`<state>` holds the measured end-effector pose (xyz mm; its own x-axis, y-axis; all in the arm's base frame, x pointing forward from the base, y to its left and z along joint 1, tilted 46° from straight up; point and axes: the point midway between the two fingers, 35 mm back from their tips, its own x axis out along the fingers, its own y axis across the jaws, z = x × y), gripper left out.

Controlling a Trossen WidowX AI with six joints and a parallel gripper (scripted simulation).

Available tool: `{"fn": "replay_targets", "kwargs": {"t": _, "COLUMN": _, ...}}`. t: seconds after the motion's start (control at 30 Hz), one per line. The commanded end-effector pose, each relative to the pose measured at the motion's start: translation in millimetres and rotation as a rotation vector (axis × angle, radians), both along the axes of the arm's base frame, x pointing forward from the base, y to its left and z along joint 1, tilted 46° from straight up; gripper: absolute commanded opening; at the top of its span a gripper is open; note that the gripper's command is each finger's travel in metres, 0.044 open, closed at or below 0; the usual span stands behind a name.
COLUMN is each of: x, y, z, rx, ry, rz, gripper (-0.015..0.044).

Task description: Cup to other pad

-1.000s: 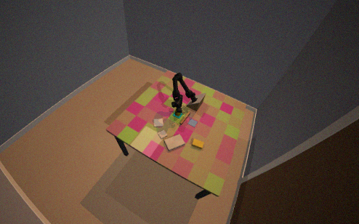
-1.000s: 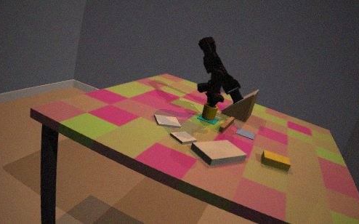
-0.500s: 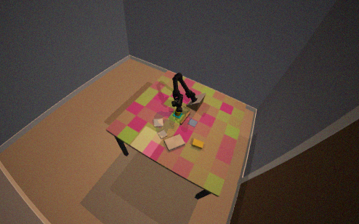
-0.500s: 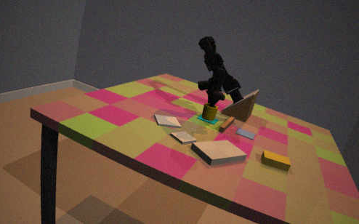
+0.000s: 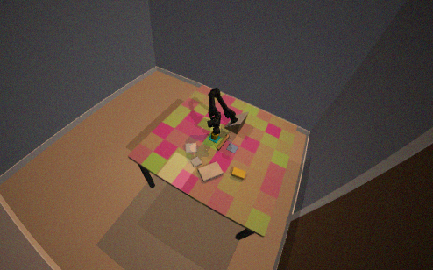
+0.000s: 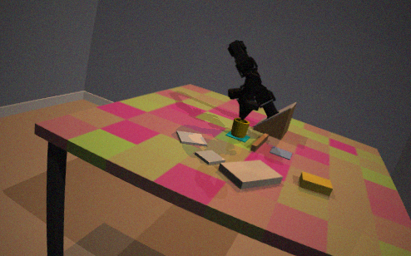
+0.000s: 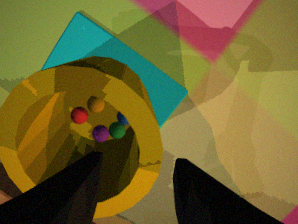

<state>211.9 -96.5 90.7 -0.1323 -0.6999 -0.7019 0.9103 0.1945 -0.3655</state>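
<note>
The yellow cup [image 5: 215, 136] [image 6: 239, 128] [image 7: 142, 180] stands upright on the teal pad [image 6: 245, 139] [image 7: 80, 35]. In the wrist view, several marbles, including a red one [image 7: 79, 115] and a green one [image 7: 117, 130], lie inside on its bottom. My gripper [image 6: 242, 118] [image 7: 138, 165] is partly open and empty, just above the cup's rim. In the wrist view one fingertip overlaps the cup's mouth and the other shows outside the rim. A flat blue-grey pad [image 5: 232, 147] [image 6: 281, 152] lies to the right of the teal one.
An orange-brown bar [image 5: 223, 142] [image 6: 259, 142] lies between the two pads. A tilted brown panel [image 5: 238, 123] [image 6: 280, 120] stands behind them. Two small pale tiles [image 6: 191, 137] [image 6: 210, 156], a larger pale block [image 6: 251, 172] and a yellow block [image 6: 315, 183] lie towards the front.
</note>
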Motion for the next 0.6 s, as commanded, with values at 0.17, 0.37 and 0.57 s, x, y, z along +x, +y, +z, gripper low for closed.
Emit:
{"fn": "replay_targets", "kwargs": {"t": 0.17, "x": 2, "y": 8, "z": 8, "rx": 0.003, "ry": -0.005, "rz": -0.003, "gripper": 0.0147}}
{"fn": "replay_targets", "kwargs": {"t": 0.37, "x": 2, "y": 13, "z": 13, "rx": 0.001, "ry": -0.003, "rz": -0.003, "gripper": 0.0147}}
{"fn": "replay_targets", "kwargs": {"t": 0.57, "x": 1, "y": 11, "z": 11, "rx": -0.003, "ry": 0.003, "rz": 0.001, "gripper": 0.0278}}
